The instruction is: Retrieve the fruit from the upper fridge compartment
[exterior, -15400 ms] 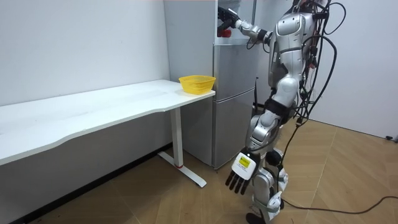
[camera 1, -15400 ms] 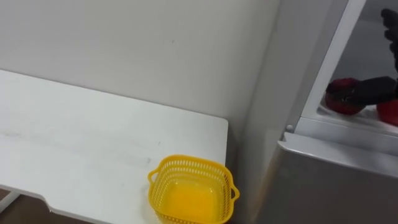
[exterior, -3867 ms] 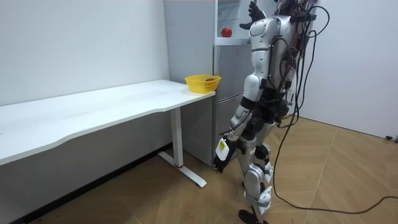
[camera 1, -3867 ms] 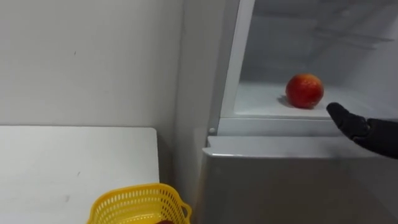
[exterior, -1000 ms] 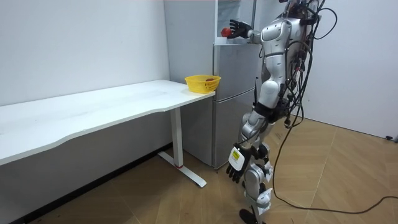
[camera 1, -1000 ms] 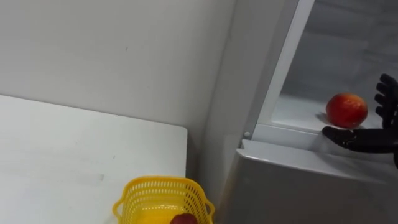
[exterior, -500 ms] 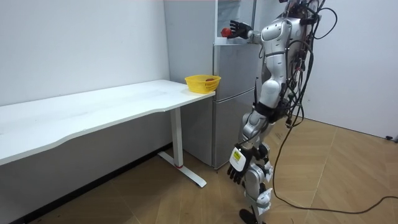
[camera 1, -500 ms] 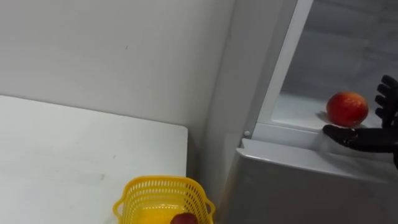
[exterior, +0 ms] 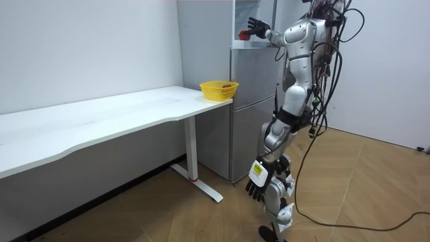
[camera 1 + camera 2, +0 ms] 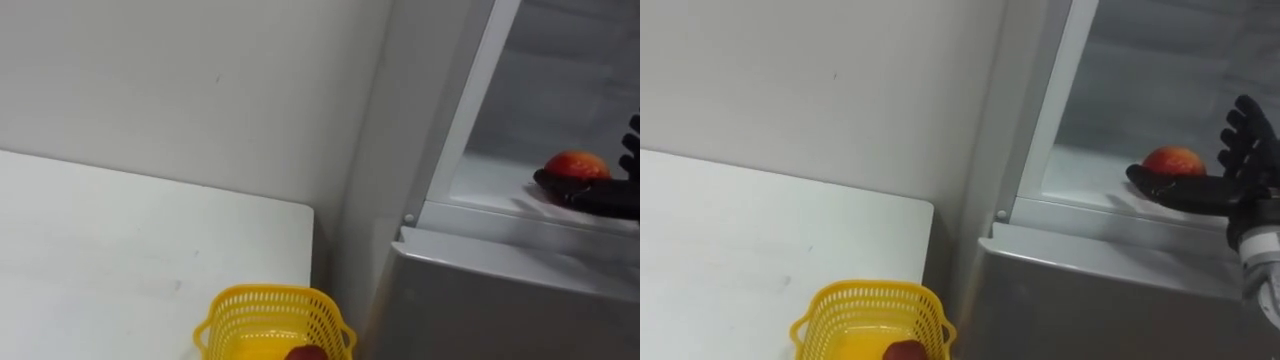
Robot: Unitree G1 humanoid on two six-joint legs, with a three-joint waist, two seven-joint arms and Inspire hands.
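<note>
Vs. half a sec. ago the right hand [image 10: 1202, 192] has moved in on the apple [image 10: 1172, 158]. Before, it was beside the fruit; now its thumb lies across the front & hides the lower part.

Left eye view: the apple sits on the floor of the upper compartment of the fridge [image 10: 480, 290], near the front edge, w/ the door open. The right hand comes in from the right edge, just in front of the apple. At lower left a yellow basket [image 10: 275, 298] stands on the corner of the white bench [image 10: 120, 250], close beside the fridge. A red fruit [image 10: 305, 353] shows inside it, cut off by the bottom edge.

Right eye view: same scene. The thumb is stretched out before the apple; I cannot tell if it touches. The fingers [image 10: 1250, 150] are straight & spread, to the right of the apple, i.e. the hand is not closed round it.

Room view: the robot stands upright directly before the fridge, right arm raised to the upper compartment, hand at the apple. The left hand [image 9: 257, 181] hangs low beside the legs, fingers loose & pointing down, holding nothing. The bench runs off to the room view's left, w/ the basket on its end next to the fridge.
</note>
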